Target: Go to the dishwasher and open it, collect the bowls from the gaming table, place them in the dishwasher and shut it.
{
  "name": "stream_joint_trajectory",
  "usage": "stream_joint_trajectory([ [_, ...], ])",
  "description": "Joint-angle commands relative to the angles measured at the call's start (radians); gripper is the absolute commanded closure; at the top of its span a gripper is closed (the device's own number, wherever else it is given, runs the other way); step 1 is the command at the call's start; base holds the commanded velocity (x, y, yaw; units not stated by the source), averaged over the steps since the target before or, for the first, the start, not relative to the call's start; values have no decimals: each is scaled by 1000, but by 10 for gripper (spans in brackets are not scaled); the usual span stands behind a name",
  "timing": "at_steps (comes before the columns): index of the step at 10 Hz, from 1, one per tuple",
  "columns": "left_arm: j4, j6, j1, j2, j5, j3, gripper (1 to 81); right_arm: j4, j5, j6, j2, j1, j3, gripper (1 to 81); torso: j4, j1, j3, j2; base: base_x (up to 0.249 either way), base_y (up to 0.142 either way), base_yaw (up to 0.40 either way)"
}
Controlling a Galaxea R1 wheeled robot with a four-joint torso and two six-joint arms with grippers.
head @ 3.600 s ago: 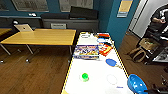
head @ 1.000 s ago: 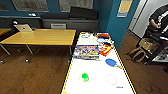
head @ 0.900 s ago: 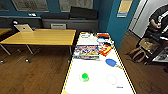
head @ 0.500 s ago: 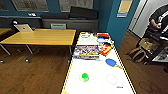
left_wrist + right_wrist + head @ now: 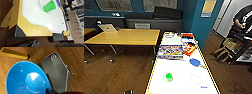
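The gaming table [image 5: 159, 72] with its white top and yellow sides stretches away in front of me. On it, toward the right edge, lies a bright blue bowl [image 5: 194, 62], whose rim also shows in the left wrist view [image 5: 58, 3]. A paler bowl [image 5: 185, 40] sits further back. In the right wrist view another bright blue bowl [image 5: 26, 80] hangs above the wooden floor, with my right gripper [image 5: 49, 91] shut on its rim. The left wrist camera looks at the table's near end [image 5: 32, 30] and its black slot [image 5: 58, 36].
A small green cup [image 5: 169, 76] [image 5: 49, 6] stands near the table's near end. Game boxes [image 5: 170, 52] and red items [image 5: 190, 47] lie mid-table. A wooden desk [image 5: 124, 37] with a laptop [image 5: 108, 27] stands on the left. A person [image 5: 242, 22] and a cart are at the right.
Nothing on the table has moved. The head view has barely shifted, and the person at the right has changed position a little.
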Motion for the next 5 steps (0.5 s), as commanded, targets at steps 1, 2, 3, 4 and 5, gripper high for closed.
stream_joint_trajectory([
  [1, -42, -78, -181, -3, 147, -27, 10, -18, -73, -2, -34, 35, 16, 811, 0, 0, 0, 0, 0, 0, 0],
  [2, -42, -144, -215, 14, 176, -44, 10, -17, -73, -2, -34, 35, 14, 811, 0, 0, 0, 0, 0, 0, 0],
  [3, -42, -225, -256, 35, 211, -69, 10, -17, -73, 0, -32, 43, 16, 811, 0, 0, 0, 0, 0, 0, 0],
  [4, -33, -322, -302, 57, 241, -87, 10, -17, -75, 0, -29, 48, 14, 811, 0, 0, 0, 0, 0, 0, 0],
  [5, -22, -390, -350, 81, 267, -112, 10, -15, -89, 1, -25, 54, 14, 811, 0, 0, 0, 0, 0, 0, 0],
])
